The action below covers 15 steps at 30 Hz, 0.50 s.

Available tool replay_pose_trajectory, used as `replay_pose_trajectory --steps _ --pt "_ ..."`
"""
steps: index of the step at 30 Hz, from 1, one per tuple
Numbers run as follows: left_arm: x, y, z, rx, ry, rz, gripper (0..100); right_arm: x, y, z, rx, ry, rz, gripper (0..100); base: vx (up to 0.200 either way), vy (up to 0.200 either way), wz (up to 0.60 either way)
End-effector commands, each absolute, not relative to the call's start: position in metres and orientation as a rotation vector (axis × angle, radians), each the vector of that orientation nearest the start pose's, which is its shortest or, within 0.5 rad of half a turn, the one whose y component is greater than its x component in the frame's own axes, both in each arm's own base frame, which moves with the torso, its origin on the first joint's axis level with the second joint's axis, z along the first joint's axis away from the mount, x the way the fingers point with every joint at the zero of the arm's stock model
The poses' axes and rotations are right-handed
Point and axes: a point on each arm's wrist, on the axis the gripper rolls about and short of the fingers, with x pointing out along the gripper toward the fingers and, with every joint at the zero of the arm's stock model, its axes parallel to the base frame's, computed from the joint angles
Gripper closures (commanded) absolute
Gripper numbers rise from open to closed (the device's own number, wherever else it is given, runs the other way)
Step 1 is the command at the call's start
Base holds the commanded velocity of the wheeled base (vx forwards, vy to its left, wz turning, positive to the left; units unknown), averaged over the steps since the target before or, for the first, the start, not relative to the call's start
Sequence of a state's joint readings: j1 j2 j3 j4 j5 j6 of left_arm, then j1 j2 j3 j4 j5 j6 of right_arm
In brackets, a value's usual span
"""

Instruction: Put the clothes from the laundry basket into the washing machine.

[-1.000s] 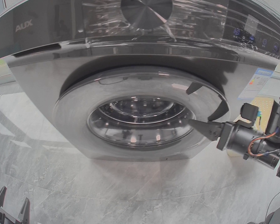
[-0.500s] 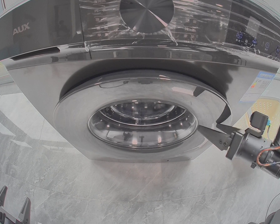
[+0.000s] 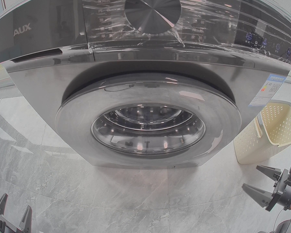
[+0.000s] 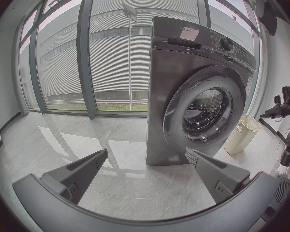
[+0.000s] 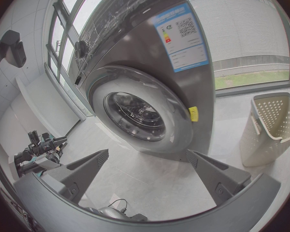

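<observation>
Right end effector (image 3: 253, 178) hangs open and empty near the laundry basket (image 3: 249, 143), which stands on the floor (image 3: 135, 188) just beside the closed washing machine (image 3: 145, 81); left end effector (image 3: 15, 202) is open and empty too.

We face the washing machine (image 3: 145, 65), which stands on the floor (image 3: 119, 191) straight ahead. Its door (image 3: 148, 130) is closed, set in the front and facing us. The dial (image 3: 152, 8) sits on the control panel above the door, at centre. The laundry basket (image 3: 274, 130) stands upright on the floor just beside the machine's right side. A label (image 3: 267, 89) sits on the machine's front, at upper right, above the basket. The right jaws hang low on our right, before the basket and apart from it. The left jaws sit low at far left, well apart from the machine. A window wall (image 4: 87, 49) stands behind the machine.
</observation>
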State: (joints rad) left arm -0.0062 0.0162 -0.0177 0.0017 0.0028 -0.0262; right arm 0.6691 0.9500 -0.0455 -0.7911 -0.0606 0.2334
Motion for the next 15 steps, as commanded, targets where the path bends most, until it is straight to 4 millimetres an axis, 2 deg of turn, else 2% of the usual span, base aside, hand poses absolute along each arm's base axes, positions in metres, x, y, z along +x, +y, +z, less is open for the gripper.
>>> replay_pose_trajectory --steps 1,2,4,5,15 --pt "-0.023 0.0 0.075 -0.026 0.003 -0.003 0 0.041 0.019 0.134 0.174 0.047 0.408 0 0.0 0.0 0.0" --pt "-0.023 0.0 0.075 -0.028 0.005 -0.003 0 0.033 0.012 0.129 0.13 0.024 0.325 0 0.0 0.0 0.0" --pt "-0.023 0.0 0.075 -0.028 0.005 -0.003 0 0.028 0.009 0.127 0.118 0.011 0.29 0 0.0 0.0 0.0" --pt "-0.023 0.0 0.075 -0.028 0.003 -0.003 0 0.016 0.004 0.123 0.102 -0.03 0.236 0 0.0 0.0 0.0" --pt "-0.023 0.0 0.076 -0.028 0.003 -0.005 0 -0.018 0.002 0.097 0.062 -0.118 0.16 0 0.0 0.0 0.0"
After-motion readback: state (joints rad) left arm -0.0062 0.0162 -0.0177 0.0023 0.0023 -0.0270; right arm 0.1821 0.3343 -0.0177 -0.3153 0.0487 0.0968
